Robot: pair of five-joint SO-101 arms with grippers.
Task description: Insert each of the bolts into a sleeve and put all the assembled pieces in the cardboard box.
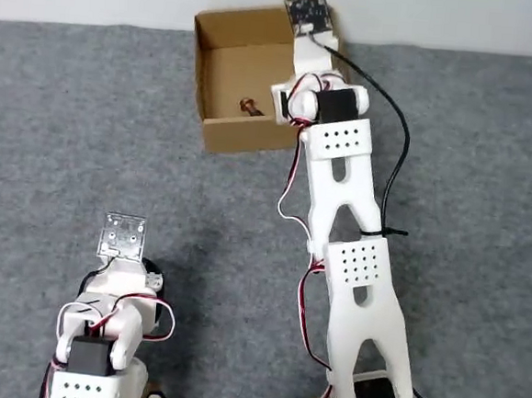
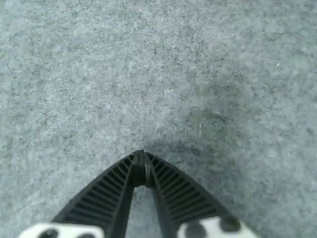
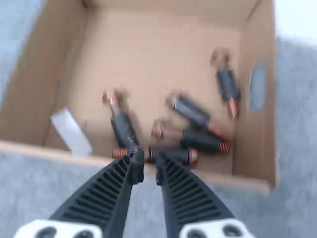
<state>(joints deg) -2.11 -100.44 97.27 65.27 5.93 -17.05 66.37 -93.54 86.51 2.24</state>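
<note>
Plain matt brown paperboard in the cardboard box (image 3: pixel 29 99); matt black sleeves (image 3: pixel 190 111) over bright coppery threaded metal bolts (image 3: pixel 224 147). Rough grey fibrous carpet (image 2: pixel 148 59) underneath. Ribbed matt black plastic on the left gripper (image 2: pixel 140 159) fingers (image 2: pixel 111 191); smooth white plastic on the right arm (image 1: pixel 358 262).

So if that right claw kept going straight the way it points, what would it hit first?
Probably the bolt-and-sleeve piece lying just beyond the right claw, against the near wall of the cardboard box. Depth is unclear, so it might catch that wall's rim first.
</note>
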